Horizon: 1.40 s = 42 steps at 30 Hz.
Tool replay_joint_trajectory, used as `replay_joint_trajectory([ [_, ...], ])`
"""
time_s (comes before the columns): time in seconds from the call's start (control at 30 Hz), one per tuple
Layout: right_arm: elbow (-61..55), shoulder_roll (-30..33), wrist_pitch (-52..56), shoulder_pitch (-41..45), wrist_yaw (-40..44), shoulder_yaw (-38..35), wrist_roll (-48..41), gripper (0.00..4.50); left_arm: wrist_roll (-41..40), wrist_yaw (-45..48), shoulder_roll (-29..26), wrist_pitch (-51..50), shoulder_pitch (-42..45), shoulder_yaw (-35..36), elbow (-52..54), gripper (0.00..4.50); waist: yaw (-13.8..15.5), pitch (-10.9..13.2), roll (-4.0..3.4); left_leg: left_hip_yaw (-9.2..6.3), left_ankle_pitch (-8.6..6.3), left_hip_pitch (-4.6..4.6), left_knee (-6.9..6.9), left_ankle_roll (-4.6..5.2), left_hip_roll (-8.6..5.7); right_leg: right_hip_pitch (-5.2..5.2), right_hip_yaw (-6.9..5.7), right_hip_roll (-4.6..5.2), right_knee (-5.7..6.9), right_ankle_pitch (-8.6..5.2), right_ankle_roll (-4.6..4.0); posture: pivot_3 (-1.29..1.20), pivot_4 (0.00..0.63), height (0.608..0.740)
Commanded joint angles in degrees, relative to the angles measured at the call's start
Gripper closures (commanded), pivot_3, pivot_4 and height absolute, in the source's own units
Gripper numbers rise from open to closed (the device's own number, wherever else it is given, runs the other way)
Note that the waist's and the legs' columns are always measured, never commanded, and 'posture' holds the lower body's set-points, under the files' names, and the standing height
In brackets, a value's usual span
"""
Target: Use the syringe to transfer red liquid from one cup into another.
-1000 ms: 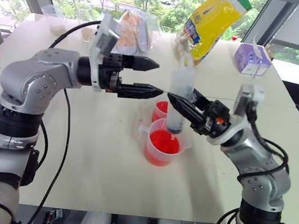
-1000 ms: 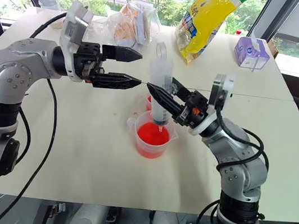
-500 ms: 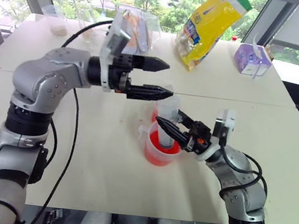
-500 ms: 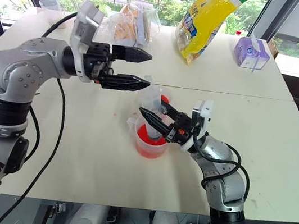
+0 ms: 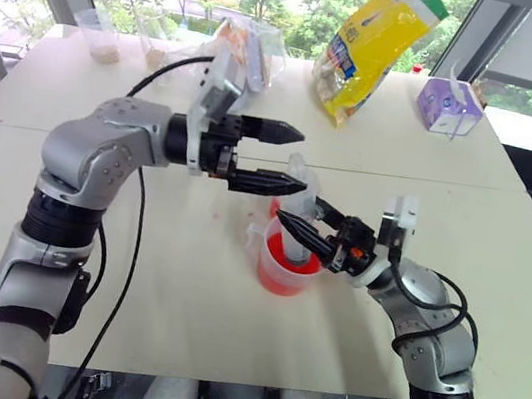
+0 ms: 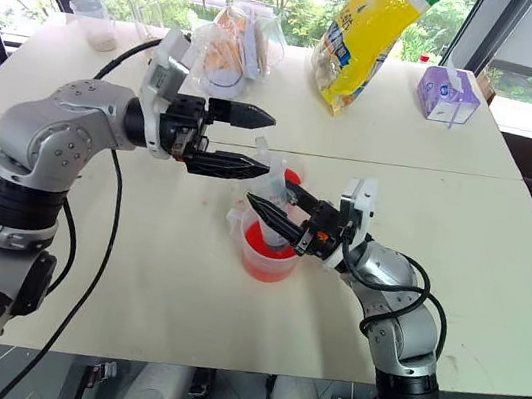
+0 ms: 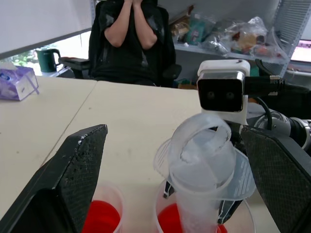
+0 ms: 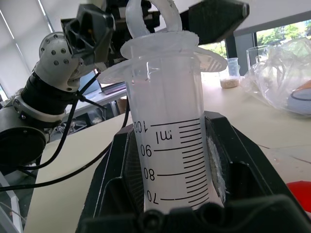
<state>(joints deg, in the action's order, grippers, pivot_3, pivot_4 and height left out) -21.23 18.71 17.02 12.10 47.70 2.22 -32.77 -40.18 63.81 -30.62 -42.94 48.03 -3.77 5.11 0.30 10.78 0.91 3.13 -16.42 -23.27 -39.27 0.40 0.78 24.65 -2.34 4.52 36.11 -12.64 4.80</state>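
Meas. cup & small cup both hold red liquid.

- Syringe: clear, frosty barrel with black graduation marks and numerals (100, 90, 80, 70 readable); white plunger ring on top.
- Liquid: bright translucent orange-red, in both cups.
- Measuring cup: clear plastic, tinted red by its contents.
- Small cup: clear, red inside.
- Left gripper: black fingers with a fine textured weave on the pads; silver-grey arm, black cable.
- Right gripper: black fingers, a small orange-red spot near the base; white camera block behind.
- Table: off-white, with faint red spots near the cups.
- Bag: yellow with a blue panel.
- Tissue pack: lilac and white.
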Motion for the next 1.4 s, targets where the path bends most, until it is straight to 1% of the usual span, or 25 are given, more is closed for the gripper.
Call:
replay_joint_trajectory([
  [0.03,-0.74,0.42,0.08,0.44,0.07,0.37,-0.47,3.12,-0.65,0.36,0.53,0.09,0.57,0.46,0.75,0.00,0.01,0.00,0.00,0.00,0.00,0.00,0.00,0.00,0.00,0.00,0.00,0.00,0.00,0.00,0.00,0.00,0.150,0.740],
  [0.07,-0.83,0.51,0.16,0.48,0.05,0.38,-0.50,3.12,-0.71,0.33,0.71,-0.05,0.57,0.48,0.70,0.00,0.01,0.00,0.00,0.00,0.00,0.00,0.00,0.00,0.00,0.00,0.00,0.00,0.00,0.00,0.00,0.00,0.150,0.740],
  [0.13,-0.90,0.71,0.22,0.56,0.05,0.46,-0.47,3.12,-1.26,0.04,1.40,-0.63,0.66,0.80,0.48,0.52,0.02,0.00,0.00,0.00,0.00,0.00,0.00,0.00,0.00,0.00,0.00,0.00,0.00,0.00,0.00,0.00,0.150,0.740],
  [0.17,-0.91,0.80,0.27,0.59,0.05,0.45,-0.50,3.12,-1.61,-0.19,1.79,-1.05,0.75,1.03,0.35,0.85,0.02,0.00,0.00,0.00,0.00,0.00,0.00,0.00,0.00,0.00,0.00,0.00,0.00,0.00,0.00,0.00,0.150,0.740],
  [0.2,-0.95,0.88,0.32,0.62,0.06,0.47,-0.51,3.12,-1.66,-0.26,1.99,-1.23,0.84,1.03,0.28,1.28,0.03,0.00,0.00,0.00,0.00,0.00,0.00,0.00,0.00,-0.01,0.00,0.01,0.00,0.00,0.00,0.00,0.150,0.740],
  [0.23,-0.98,0.94,0.36,0.64,0.06,0.48,-0.53,3.12,-1.63,-0.28,2.09,-1.31,0.88,1.00,0.25,1.84,0.03,0.00,0.01,0.00,0.00,0.00,0.00,0.00,0.00,-0.01,0.00,0.00,0.00,0.00,0.00,0.00,0.150,0.740],
  [0.33,-1.39,1.15,0.85,0.83,-0.16,0.49,-0.75,3.12,-1.95,-0.34,2.53,-1.67,0.94,0.83,0.22,3.35,0.00,0.00,0.00,-0.01,0.00,0.01,-0.01,0.00,0.00,-0.01,0.00,0.00,0.00,0.00,0.00,0.00,0.150,0.740],
  [0.37,-1.50,1.20,1.04,0.94,-0.21,0.46,-0.84,3.12,-1.97,-0.36,2.71,-1.72,0.90,0.72,0.17,3.72,-0.01,0.00,0.00,-0.01,0.00,0.01,-0.01,0.00,0.00,-0.01,0.00,0.00,0.01,0.00,0.00,0.00,0.150,0.740],
  [0.73,-1.46,1.76,1.77,1.33,-0.12,0.10,-1.04,3.12,-0.27,0.30,2.43,-0.36,0.68,-0.29,0.44,3.77,0.05,0.00,0.00,-0.01,0.00,0.02,-0.01,0.00,0.00,-0.02,0.00,0.00,0.01,0.00,0.00,0.00,0.150,0.740],
  [1.4,-1.97,3.75,2.91,-0.69,0.85,1.07,-2.05,3.12,-0.69,-0.99,3.04,0.26,6.05,3.33,-2.20,3.77,0.14,0.00,0.00,-0.01,0.00,0.01,-0.01,0.00,-0.01,-0.02,0.00,0.01,0.00,0.00,0.00,0.00,0.150,0.740],
])
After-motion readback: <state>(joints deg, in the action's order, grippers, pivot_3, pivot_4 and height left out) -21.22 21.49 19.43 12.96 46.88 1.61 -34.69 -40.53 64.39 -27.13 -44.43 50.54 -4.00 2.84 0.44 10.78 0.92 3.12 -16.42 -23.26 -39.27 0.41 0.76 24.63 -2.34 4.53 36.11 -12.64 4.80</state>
